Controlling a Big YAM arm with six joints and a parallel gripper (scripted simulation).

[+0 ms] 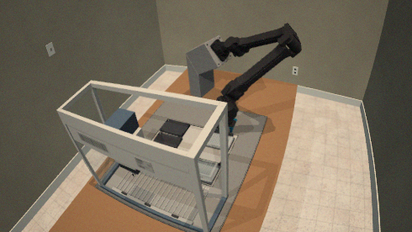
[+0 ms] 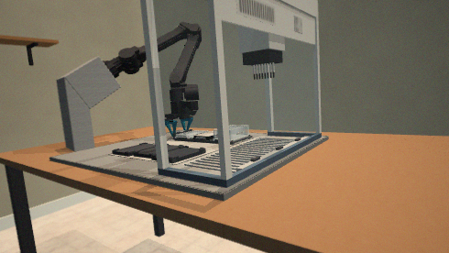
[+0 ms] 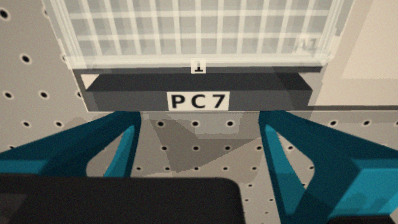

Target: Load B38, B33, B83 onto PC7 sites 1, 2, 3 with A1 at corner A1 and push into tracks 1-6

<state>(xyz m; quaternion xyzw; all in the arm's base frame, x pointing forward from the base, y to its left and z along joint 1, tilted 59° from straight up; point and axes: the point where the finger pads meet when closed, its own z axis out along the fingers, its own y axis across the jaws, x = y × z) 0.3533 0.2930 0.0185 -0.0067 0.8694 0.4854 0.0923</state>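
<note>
In the wrist view the dark handle of carrier PC7 with its white label lies just ahead of my gripper. The gripper is open and empty, its blue fingers straddling the perforated apron just short of the handle. Behind the handle, site 1, marked "1", holds a pale gridded plate with an A1 mark at its right corner. In the exterior view the gripper hangs low at the carrier's near end. A clear plate sits further along the carrier. In the top view the gripper is partly hidden by the frame.
The white instrument frame stands over the rails. A pipetting head hangs inside it. Dark plate nests lie in a row beside the apron. A grey pedestal carries the arm's base.
</note>
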